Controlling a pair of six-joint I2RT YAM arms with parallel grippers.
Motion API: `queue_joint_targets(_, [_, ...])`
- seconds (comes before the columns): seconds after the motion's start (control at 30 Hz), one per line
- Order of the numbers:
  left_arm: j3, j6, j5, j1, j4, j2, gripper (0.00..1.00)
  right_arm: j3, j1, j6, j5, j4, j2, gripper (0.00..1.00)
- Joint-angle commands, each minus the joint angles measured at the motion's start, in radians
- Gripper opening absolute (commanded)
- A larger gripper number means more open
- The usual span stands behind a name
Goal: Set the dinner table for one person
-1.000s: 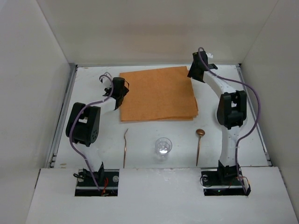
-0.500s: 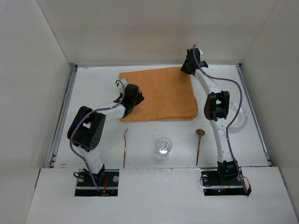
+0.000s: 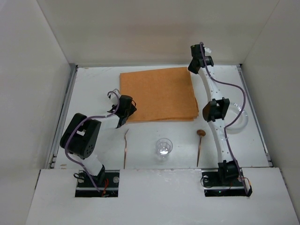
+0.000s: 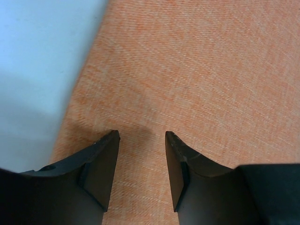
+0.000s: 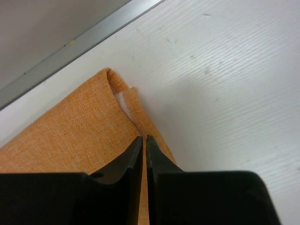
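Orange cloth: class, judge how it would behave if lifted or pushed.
Probably floppy: the woven orange cloth lies in folded layers, one corner curling in the right wrist view. Likely light, so a push may bunch it rather than slide it.

L arm (image 3: 82, 136): elbow bent, L claw (image 4: 140, 136) fingers apart | R arm (image 3: 214, 110): stretched fwd, R claw (image 5: 144, 138) fingers together

Bright, even light (soft tool shadows)

One each: dinner table (image 3: 93, 89), orange cloth (image 3: 157, 93), glass (image 3: 163, 146), spoon (image 3: 200, 143), thin utensil (image 3: 125, 149), plate (image 3: 241, 112).
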Motion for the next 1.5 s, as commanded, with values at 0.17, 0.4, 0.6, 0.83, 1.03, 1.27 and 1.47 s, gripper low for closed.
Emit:
queue_joint_targets(0.17, [-0.076,0.057,-0.069,-0.023,-0.028,-0.127,0.44,0.106,0.045,-0.081,0.115,-0.164,-0.090,0.22])
queue_joint_targets(0.4, [-0.125,0.168,-0.116,-0.110,0.063,-0.369,0.50,0.106,0.132,-0.214,0.159,-0.188,-0.376,0.40])
queue_joint_targets(0.6, [-0.187,0.249,-0.104,-0.184,0.107,-0.521,0.59,-0.026,0.307,-0.270,0.179,-0.207,-0.625,0.41])
queue_joint_targets(0.83, [-0.252,0.254,-0.098,-0.247,0.102,-0.621,0.62,-1.106,0.502,-0.353,0.417,0.351,-1.297,0.56])
queue_joint_targets(1.03, [-0.281,0.269,-0.093,-0.267,0.087,-0.661,0.66,-1.844,0.485,-0.145,0.436,0.602,-1.713,0.68])
queue_joint_targets(1.27, [-0.336,0.269,-0.086,-0.272,0.200,-0.618,0.63,-2.363,0.007,0.172,0.217,0.715,-2.118,0.70])
queue_joint_targets(1.47, [-0.359,0.271,-0.075,-0.272,0.260,-0.578,0.62,-2.568,-0.391,0.270,-0.064,0.818,-2.143,0.72])
